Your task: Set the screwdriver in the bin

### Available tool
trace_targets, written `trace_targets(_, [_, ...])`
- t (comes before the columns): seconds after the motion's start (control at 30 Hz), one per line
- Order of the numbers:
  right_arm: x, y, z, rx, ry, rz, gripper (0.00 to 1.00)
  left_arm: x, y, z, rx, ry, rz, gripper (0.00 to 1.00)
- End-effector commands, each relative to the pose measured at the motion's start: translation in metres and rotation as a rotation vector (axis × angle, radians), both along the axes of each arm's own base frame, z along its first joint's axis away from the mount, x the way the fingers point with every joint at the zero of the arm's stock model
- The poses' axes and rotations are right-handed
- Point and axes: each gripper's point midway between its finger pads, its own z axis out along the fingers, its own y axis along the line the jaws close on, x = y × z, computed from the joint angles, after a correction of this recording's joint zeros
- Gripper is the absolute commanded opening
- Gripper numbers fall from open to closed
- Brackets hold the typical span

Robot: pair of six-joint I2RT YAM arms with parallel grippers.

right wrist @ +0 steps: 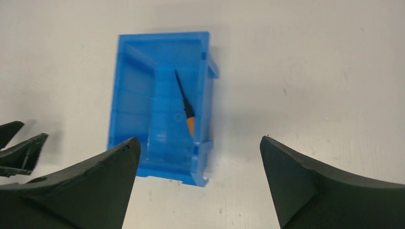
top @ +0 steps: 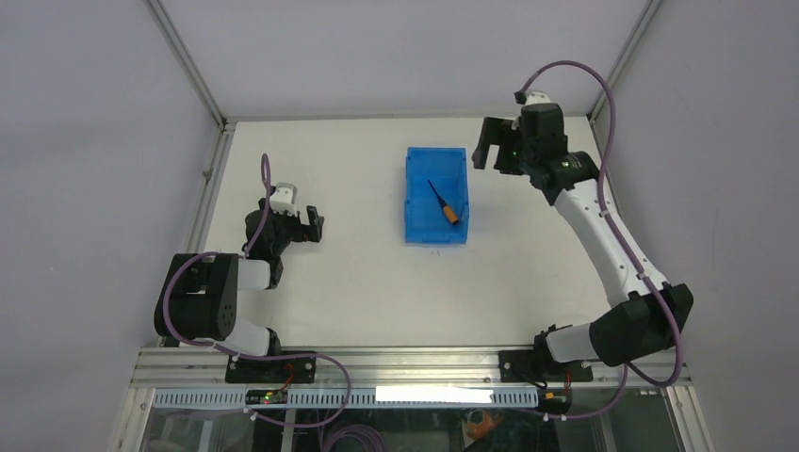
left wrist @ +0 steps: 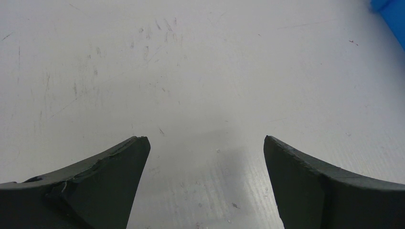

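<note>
The blue bin (top: pixel 419 193) stands in the middle of the table. The screwdriver (top: pixel 443 203), black shaft and orange handle, lies inside it against the right wall. Both also show in the right wrist view, the bin (right wrist: pixel 138 114) and the screwdriver (right wrist: pixel 185 106) lying in it. My right gripper (top: pixel 492 143) is open and empty, raised to the right of the bin's far end; in its wrist view the gripper (right wrist: pixel 198 140) has wide-apart jaws. My left gripper (top: pixel 311 226) is open and empty, low over the table left of the bin, and also shows in the left wrist view (left wrist: pixel 207 139).
A corner of the bin (left wrist: pixel 391 12) shows at the top right of the left wrist view. A metal frame rail (top: pixel 212 179) runs along the left table edge, and white walls enclose the back. The left gripper's fingers (right wrist: pixel 19 143) show at the left edge of the right wrist view.
</note>
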Motion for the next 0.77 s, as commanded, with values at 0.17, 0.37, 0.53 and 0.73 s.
trace_targets(0.17, [-0.021, -0.073, -0.056, -0.054, -0.088, -0.181, 0.99, 0.014, 0.0, 0.025, -0.012, -0.093, -0.008, 0.99])
trace_targets(0.37, [-0.037, -0.092, -0.111, -0.097, -0.064, -0.267, 0.99, 0.014, 0.0, 0.024, -0.012, -0.091, -0.008, 0.99])
trace_targets(0.53, [-0.043, -0.093, -0.139, -0.106, -0.01, -0.27, 0.99, 0.014, 0.0, 0.024, -0.012, -0.093, -0.007, 0.99])
trace_targets(0.73, [-0.043, -0.094, -0.148, -0.104, -0.021, -0.274, 0.99, 0.014, 0.0, 0.024, -0.012, -0.092, -0.008, 0.99])
